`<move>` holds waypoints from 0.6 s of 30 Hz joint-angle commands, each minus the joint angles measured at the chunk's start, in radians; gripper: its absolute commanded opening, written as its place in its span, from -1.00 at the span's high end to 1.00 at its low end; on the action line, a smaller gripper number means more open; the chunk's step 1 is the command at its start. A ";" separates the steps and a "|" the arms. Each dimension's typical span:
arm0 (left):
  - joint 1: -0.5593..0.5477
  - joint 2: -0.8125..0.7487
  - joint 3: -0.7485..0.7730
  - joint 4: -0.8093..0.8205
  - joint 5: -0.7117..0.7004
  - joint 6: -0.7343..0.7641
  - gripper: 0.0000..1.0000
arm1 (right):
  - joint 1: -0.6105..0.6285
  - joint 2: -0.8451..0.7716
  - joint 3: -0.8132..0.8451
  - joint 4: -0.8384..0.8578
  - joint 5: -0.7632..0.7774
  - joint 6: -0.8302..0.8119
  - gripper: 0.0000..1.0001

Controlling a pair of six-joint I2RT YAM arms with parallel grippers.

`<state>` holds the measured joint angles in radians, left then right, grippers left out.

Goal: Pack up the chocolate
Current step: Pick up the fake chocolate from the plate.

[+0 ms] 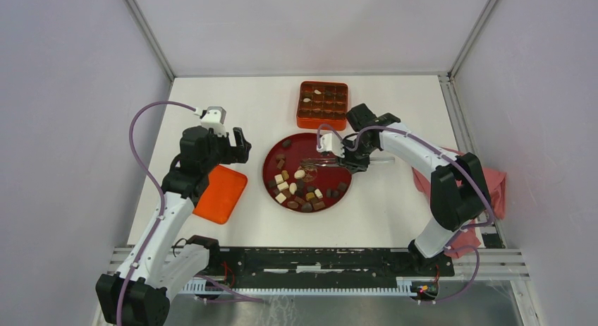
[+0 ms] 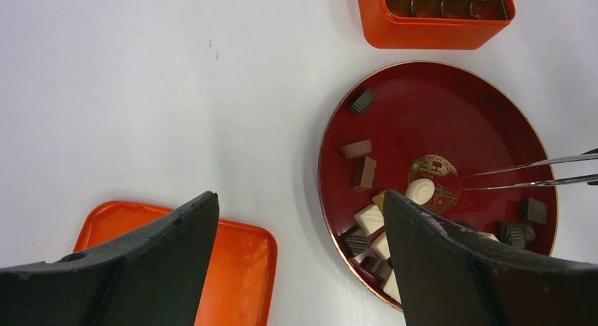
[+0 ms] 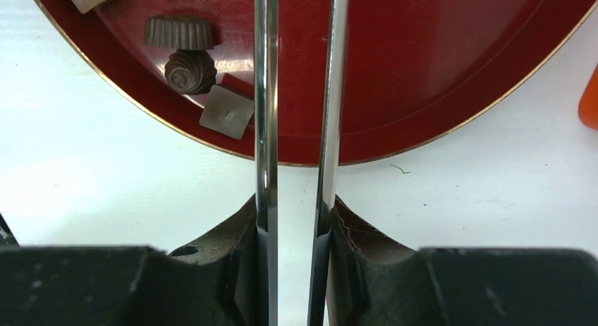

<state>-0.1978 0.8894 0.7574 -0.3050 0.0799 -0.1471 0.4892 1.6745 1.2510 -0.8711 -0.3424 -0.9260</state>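
Observation:
Chocolate (image 1: pixel 296 186) in dark, light brown and cream pieces lies mostly on the near half of a red plate (image 1: pixel 268 164). My right gripper (image 1: pixel 350 157) is shut on metal tweezers (image 1: pixel 317 162) that reach left over the plate. In the left wrist view the tweezers (image 2: pixel 529 174) have their tips slightly apart, empty, just right of a cream oval piece (image 2: pixel 421 190). The right wrist view shows my right gripper (image 3: pixel 295 213) clamping both tweezer arms (image 3: pixel 265 93), with dark pieces (image 3: pixel 190 68) to their left. My left gripper (image 2: pixel 298 199) hangs open and empty, left of the plate.
An orange box (image 1: pixel 323 104) with gridded compartments stands behind the plate, with a few pieces in its cells. Its flat orange lid (image 1: pixel 220 193) lies left of the plate, under my left arm. A pink cloth (image 1: pixel 486 185) lies at the table's right edge.

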 commanded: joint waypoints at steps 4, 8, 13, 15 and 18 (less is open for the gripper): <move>0.004 0.003 0.000 0.024 0.007 0.053 -0.82 | 0.030 -0.009 -0.016 -0.027 0.054 -0.105 0.30; 0.005 0.008 0.000 0.025 0.013 0.053 -0.81 | 0.031 0.024 -0.008 -0.022 0.097 -0.122 0.29; 0.005 0.004 0.000 0.024 0.012 0.053 -0.81 | 0.032 0.089 0.050 -0.046 0.106 -0.135 0.28; 0.004 0.002 -0.001 0.023 0.011 0.053 -0.81 | 0.034 0.107 0.072 -0.056 0.108 -0.140 0.26; 0.004 0.005 0.000 0.023 0.011 0.055 -0.81 | 0.041 0.130 0.094 -0.068 0.118 -0.145 0.23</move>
<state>-0.1978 0.8948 0.7574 -0.3050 0.0807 -0.1471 0.5205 1.7912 1.2739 -0.9157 -0.2428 -1.0431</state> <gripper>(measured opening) 0.905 0.382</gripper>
